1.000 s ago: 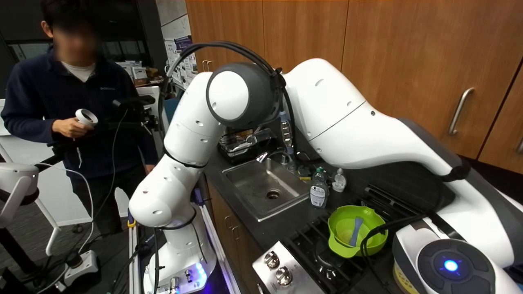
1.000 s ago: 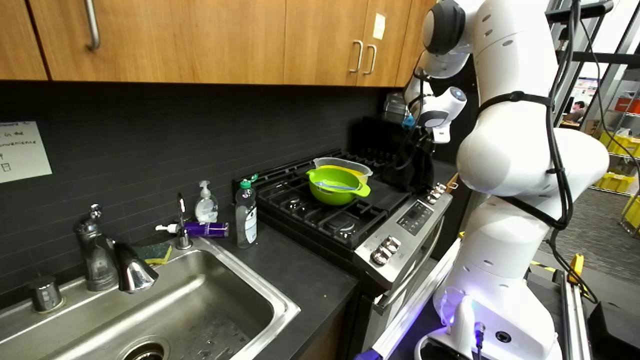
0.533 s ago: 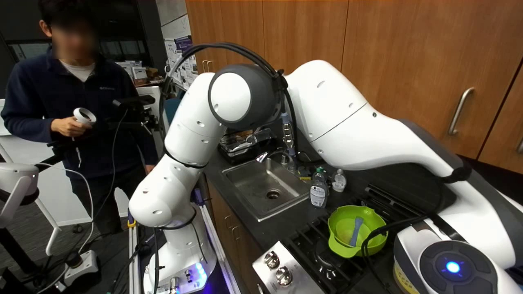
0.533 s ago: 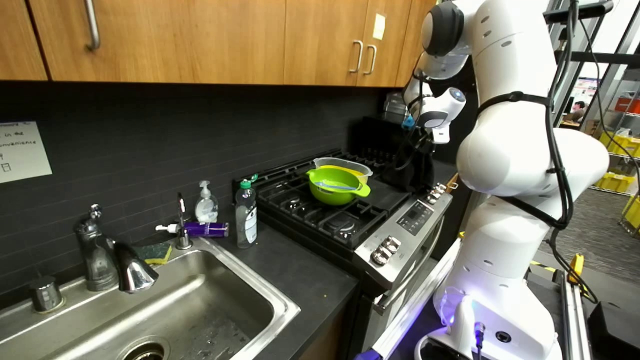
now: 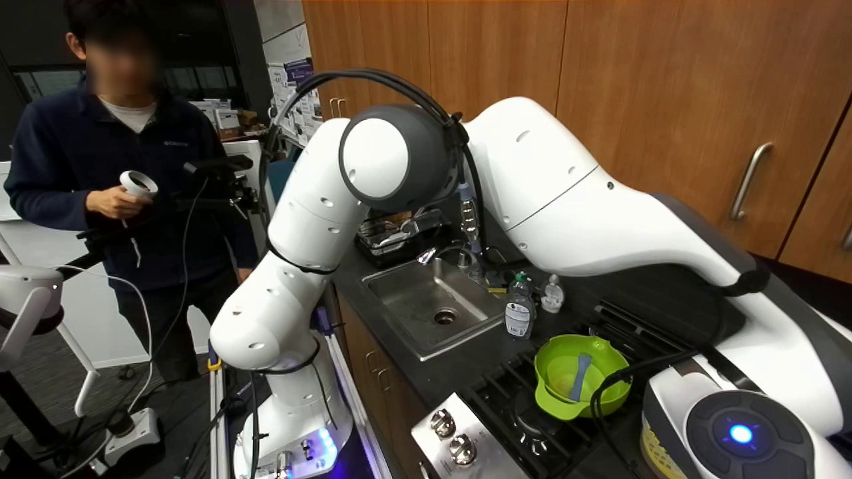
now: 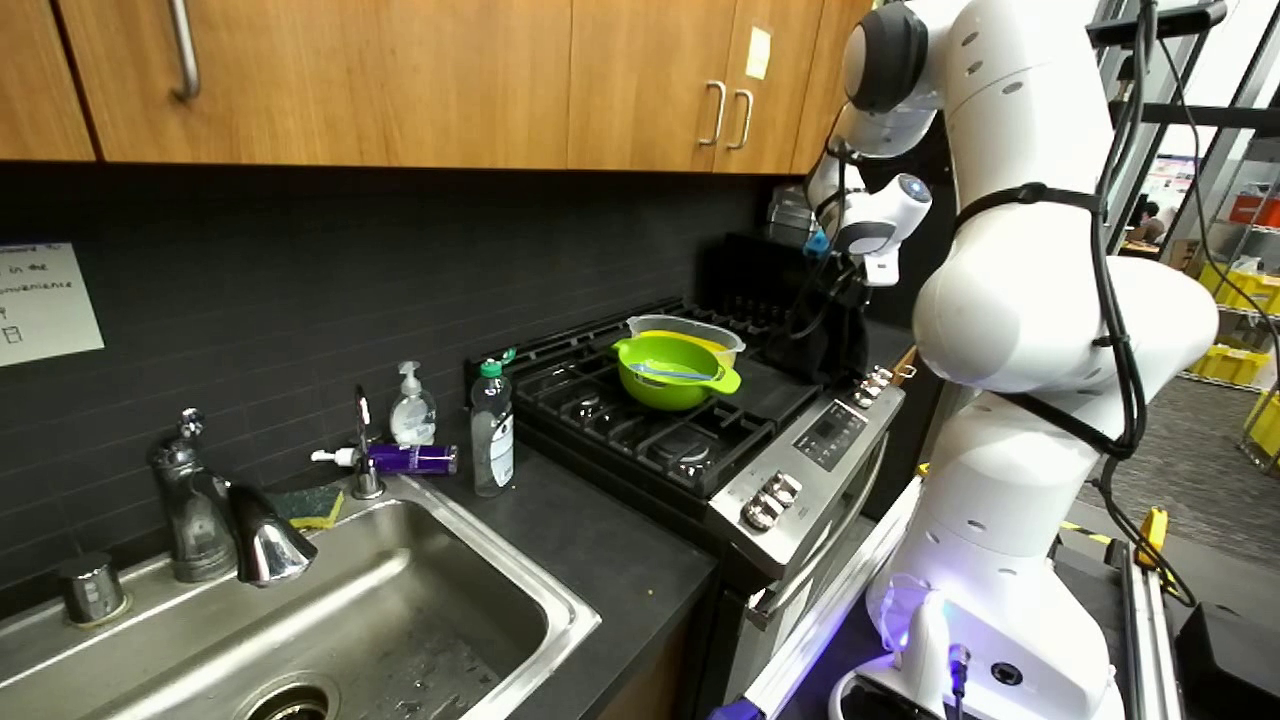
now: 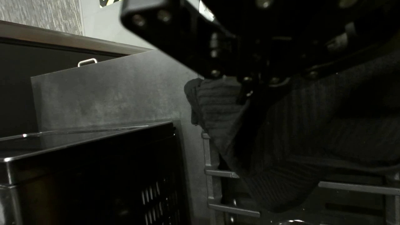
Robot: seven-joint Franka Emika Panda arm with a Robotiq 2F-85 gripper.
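My gripper [image 7: 248,89] comes in from the top of the wrist view, its jaws together at the tips. A dark ribbed cloth [image 7: 281,150] is gathered up into the fingertips and drapes over the stove grate [image 7: 232,210] below. In an exterior view the gripper [image 6: 855,288] is small and dark, with the black cloth [image 6: 840,345] bunched under it at the far end of the stove [image 6: 835,435]. A green bowl [image 6: 655,392] with a blue spatula [image 6: 670,374] in it stands on the burners. Behind it is a clear and yellow container [image 6: 732,345].
A black vented box [image 7: 93,187] stands close by in the wrist view, on a grey counter [image 7: 109,93]. A steel sink [image 6: 570,612], a green-capped soap bottle [image 6: 492,430] and wooden cabinets [image 6: 400,80] lie around the stove. A person [image 5: 126,153] stands behind the arm's base.
The jaws have come together. The arm's end has shifted very slightly to the right in an exterior view. The bowl, the spatula and the container have not moved.
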